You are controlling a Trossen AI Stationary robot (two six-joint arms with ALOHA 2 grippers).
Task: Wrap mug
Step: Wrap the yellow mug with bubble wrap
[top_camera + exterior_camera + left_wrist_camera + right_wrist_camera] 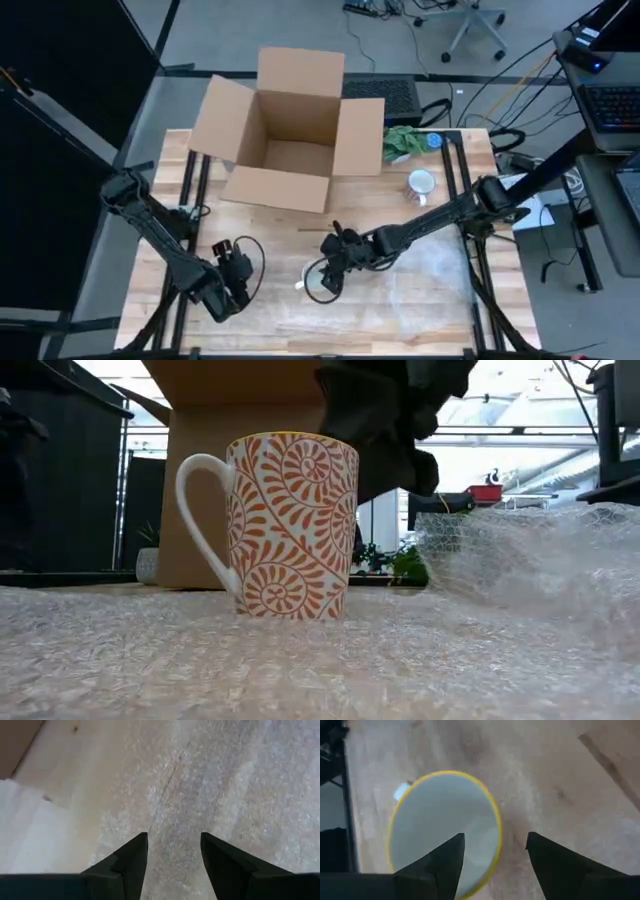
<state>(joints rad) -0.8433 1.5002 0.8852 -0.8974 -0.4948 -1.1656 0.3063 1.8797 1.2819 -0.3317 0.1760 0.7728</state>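
Already placed: orange-spiral-patterned white ceramic mug (285, 525) upright on clear bubble wrap sheet (300, 660), directly below right gripper (495, 847) fingers, spread, empty. Left gripper (174, 851) fingers spread over wrap. Wrapping itself not started.

You're looking straight down into the mug (442, 827), yellow rim, pale inside. Your right claw (495, 851) is spread, one finger (442, 862) over the mug mouth, the other (555, 860) over the wooden surface (545, 780).
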